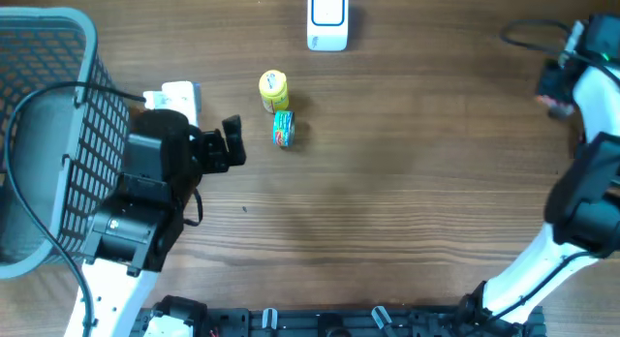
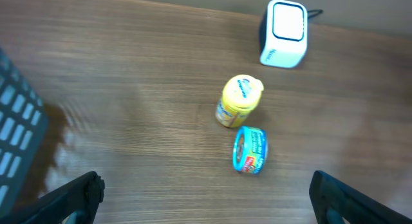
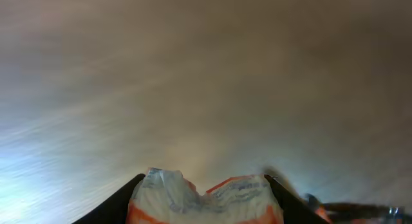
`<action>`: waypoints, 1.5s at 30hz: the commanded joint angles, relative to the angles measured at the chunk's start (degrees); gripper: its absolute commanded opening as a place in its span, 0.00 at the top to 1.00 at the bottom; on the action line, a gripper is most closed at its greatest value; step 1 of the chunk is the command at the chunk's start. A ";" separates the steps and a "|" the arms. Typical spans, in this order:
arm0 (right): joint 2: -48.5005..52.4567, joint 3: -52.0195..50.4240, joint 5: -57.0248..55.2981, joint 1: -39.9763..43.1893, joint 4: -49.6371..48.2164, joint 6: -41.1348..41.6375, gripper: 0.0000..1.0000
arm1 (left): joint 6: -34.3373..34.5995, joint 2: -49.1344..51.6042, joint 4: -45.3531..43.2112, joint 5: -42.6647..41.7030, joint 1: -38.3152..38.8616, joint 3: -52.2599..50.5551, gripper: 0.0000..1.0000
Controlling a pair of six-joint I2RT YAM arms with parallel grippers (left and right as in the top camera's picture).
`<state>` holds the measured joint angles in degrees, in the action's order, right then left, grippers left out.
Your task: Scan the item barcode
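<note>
A white barcode scanner [image 1: 327, 19] [image 2: 284, 33] stands at the far edge of the table. In front of it lie a yellow jar [image 1: 274, 89] [image 2: 239, 102] and a small blue can [image 1: 282, 129] [image 2: 250, 149] on its side. My left gripper [image 1: 232, 141] [image 2: 206, 188] is open just left of the can, with nothing between its fingers. My right gripper [image 1: 555, 93] [image 3: 205, 195] is at the far right edge. A crinkled orange-and-white packet [image 3: 193, 198] fills the gap between its fingers and touches both.
A grey mesh basket [image 1: 48, 134] [image 2: 16, 127] takes up the left side. A white camera mount shows beside it, on my left arm. A black cable [image 1: 528, 32] runs along the back right. Bare wood stretches between the can and the right arm.
</note>
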<state>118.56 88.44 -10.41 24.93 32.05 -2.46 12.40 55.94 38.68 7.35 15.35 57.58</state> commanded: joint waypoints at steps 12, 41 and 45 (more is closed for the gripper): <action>-1.53 1.90 7.41 9.03 4.52 4.04 0.00 | 0.46 -1.07 2.71 -0.24 4.02 -0.37 0.00; -27.80 4.26 24.37 -11.58 32.06 17.64 0.00 | -1.31 31.47 -8.55 -8.41 6.60 -0.37 0.00; -27.80 4.04 24.39 -11.58 32.11 17.64 0.00 | -1.68 32.15 -13.03 -8.35 9.77 -0.37 0.00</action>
<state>90.17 93.08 14.94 13.47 64.12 14.33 10.83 87.99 28.03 -0.38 23.00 57.54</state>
